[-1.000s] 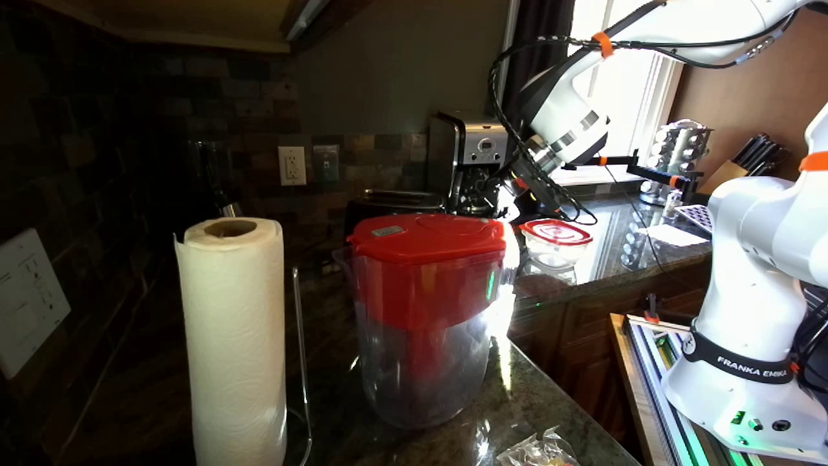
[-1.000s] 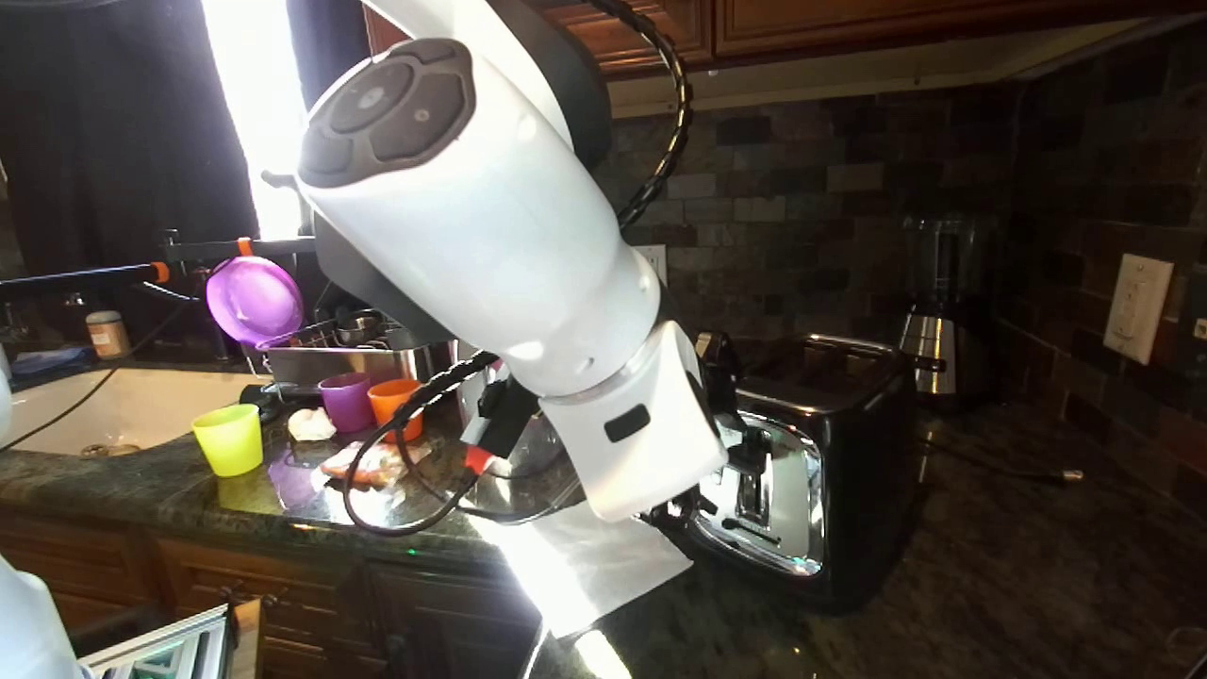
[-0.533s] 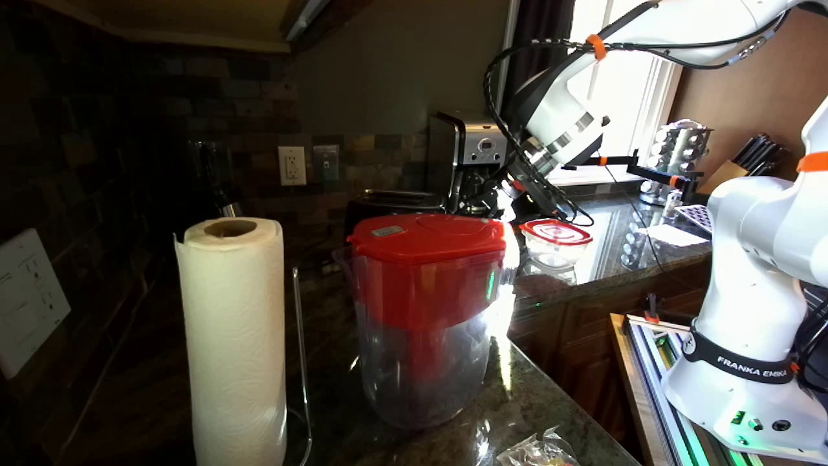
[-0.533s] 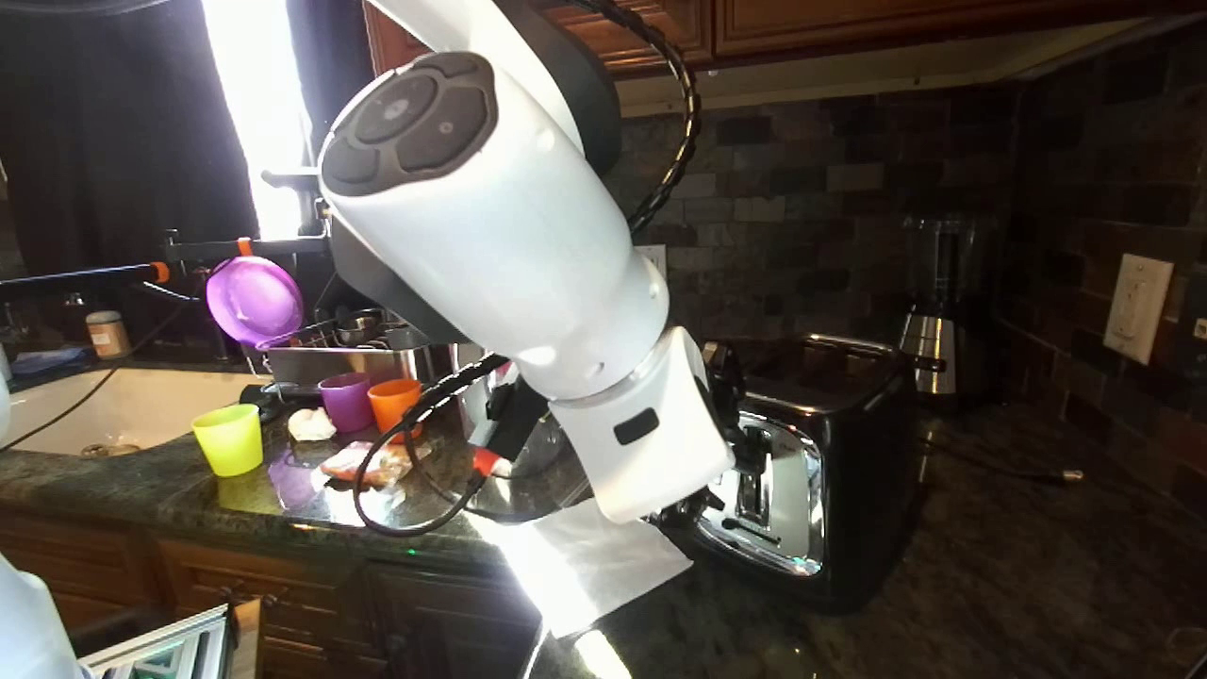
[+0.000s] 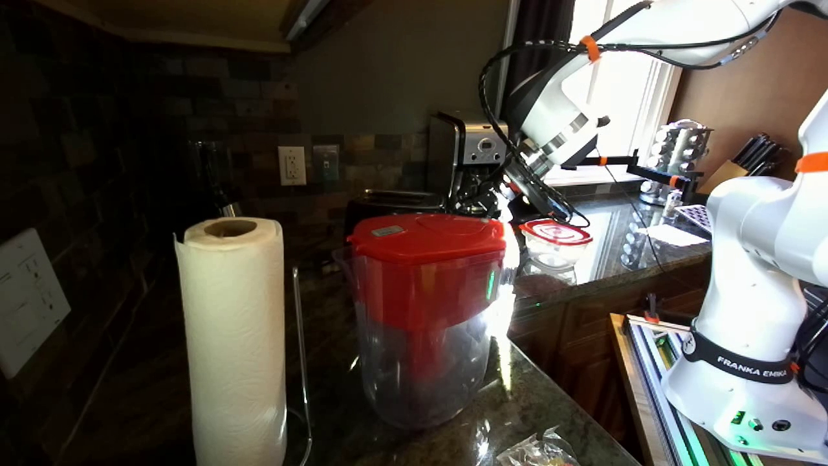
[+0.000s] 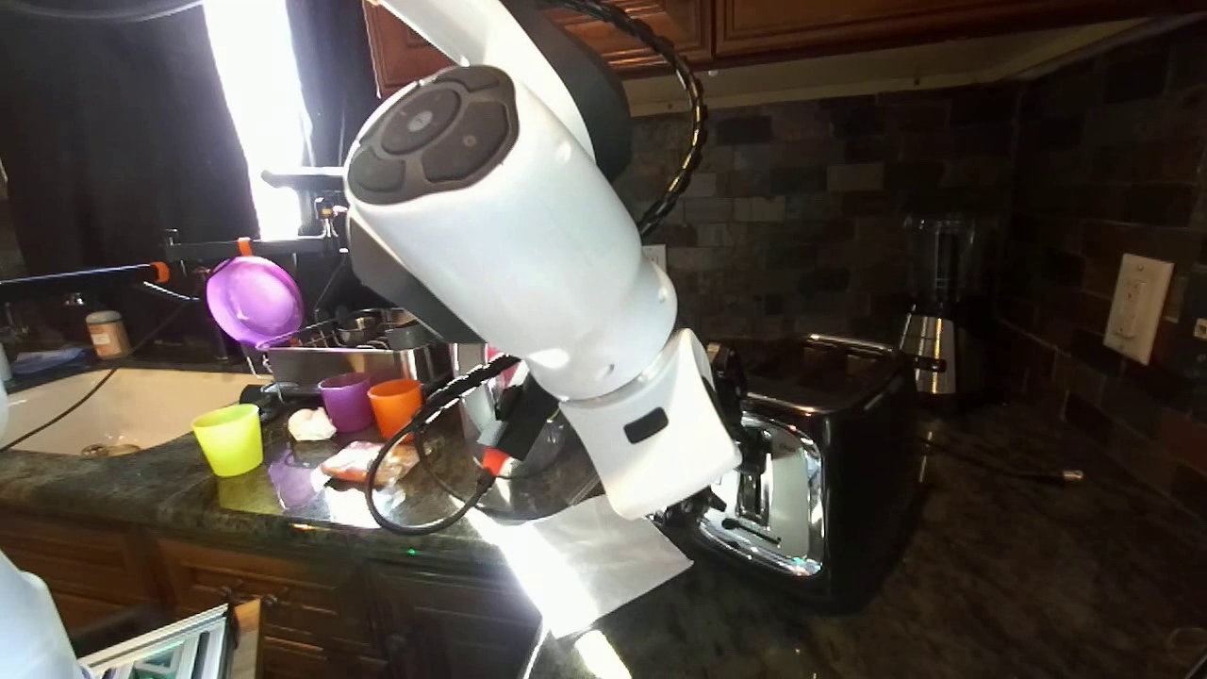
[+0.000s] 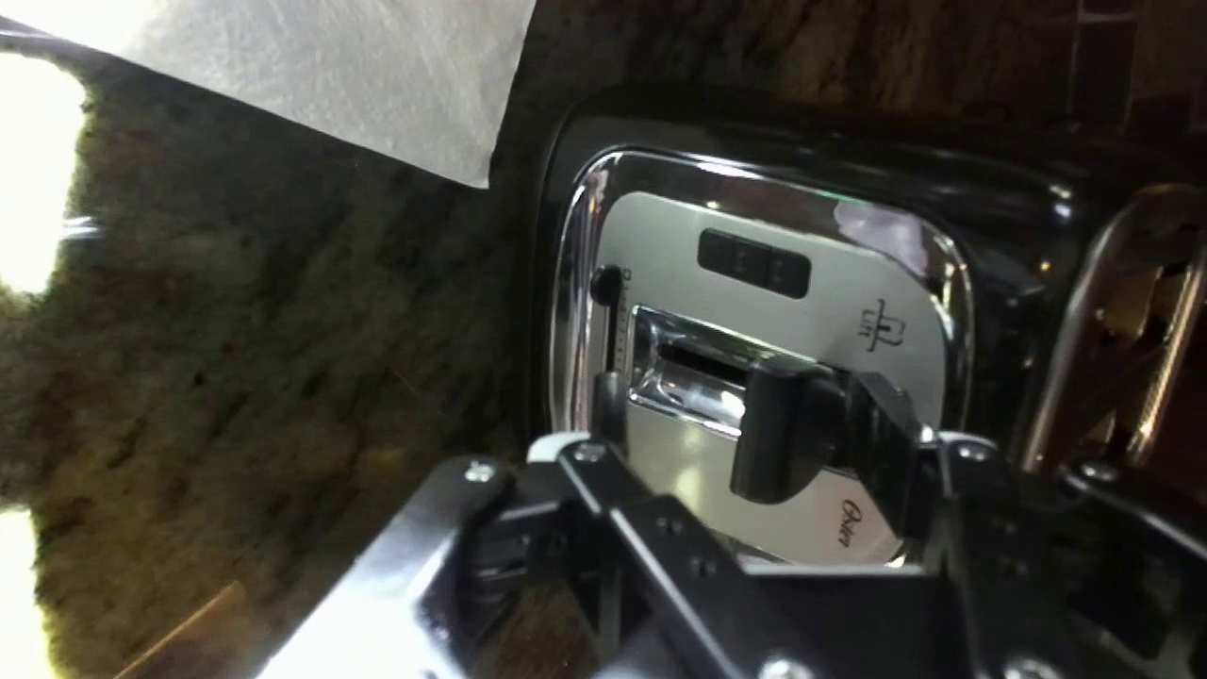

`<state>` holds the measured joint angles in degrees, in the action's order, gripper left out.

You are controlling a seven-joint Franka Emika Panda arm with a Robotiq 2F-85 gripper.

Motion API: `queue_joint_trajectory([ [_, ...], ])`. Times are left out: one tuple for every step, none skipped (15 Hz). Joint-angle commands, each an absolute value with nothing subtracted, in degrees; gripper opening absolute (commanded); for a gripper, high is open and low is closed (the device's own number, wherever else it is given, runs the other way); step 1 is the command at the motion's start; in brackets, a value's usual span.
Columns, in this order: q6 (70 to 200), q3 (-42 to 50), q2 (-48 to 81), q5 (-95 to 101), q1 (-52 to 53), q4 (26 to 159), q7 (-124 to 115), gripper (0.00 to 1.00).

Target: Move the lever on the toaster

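The toaster point(image 6: 853, 490) is a black box with a chrome-edged front panel. It also shows in the wrist view point(image 7: 698, 127), and in an exterior view its top point(image 5: 398, 200) is partly hidden behind the red-lidded pitcher. Its black lever point(image 7: 778, 434) stands at the upper end of its slot and shows in an exterior view too point(image 6: 751, 451). My gripper point(image 7: 745, 410) is open in front of the panel, with the lever between its fingers. One finger is close above the lever; I cannot tell whether they touch. The other finger is lower, near the panel's bottom edge.
A white sheet point(image 6: 613, 561) lies on the counter beside the toaster. A clear pitcher with a red lid point(image 5: 424, 239), a paper towel roll point(image 5: 233, 343) and a coffee maker point(image 5: 482, 142) stand near it. Cups point(image 6: 228, 440) stand by the sink point(image 6: 141, 396).
The arm and gripper have moved a little closer to the toaster front, slightly right and down in one view and slightly left in the other. The toaster and its lever look unmoved.
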<state>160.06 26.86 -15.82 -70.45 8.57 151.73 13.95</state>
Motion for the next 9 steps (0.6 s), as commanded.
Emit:
queue_joint_trajectory([
  [160.98, 27.46, -14.03, -75.07, 9.99, 150.09, 17.45, 0.61],
  [160.9, 27.46, -13.78, -75.52, 10.08, 149.84, 17.84, 0.59],
  [160.79, 27.46, -13.52, -75.95, 10.17, 149.59, 18.17, 0.58],
  [160.67, 27.47, -13.19, -76.44, 10.28, 149.29, 18.52, 0.54],
  [160.59, 27.46, -12.86, -76.81, 10.35, 149.04, 18.83, 0.52],
  [160.5, 27.45, -12.55, -77.16, 10.44, 148.81, 19.09, 0.44],
  [160.45, 27.43, -12.25, -77.5, 10.52, 148.61, 19.32, 0.38],
  [160.4, 27.41, -11.89, -77.76, 10.57, 148.41, 19.52, 0.31],
  [160.34, 27.41, -11.57, -78.03, 10.61, 148.22, 19.7, 0.18],
])
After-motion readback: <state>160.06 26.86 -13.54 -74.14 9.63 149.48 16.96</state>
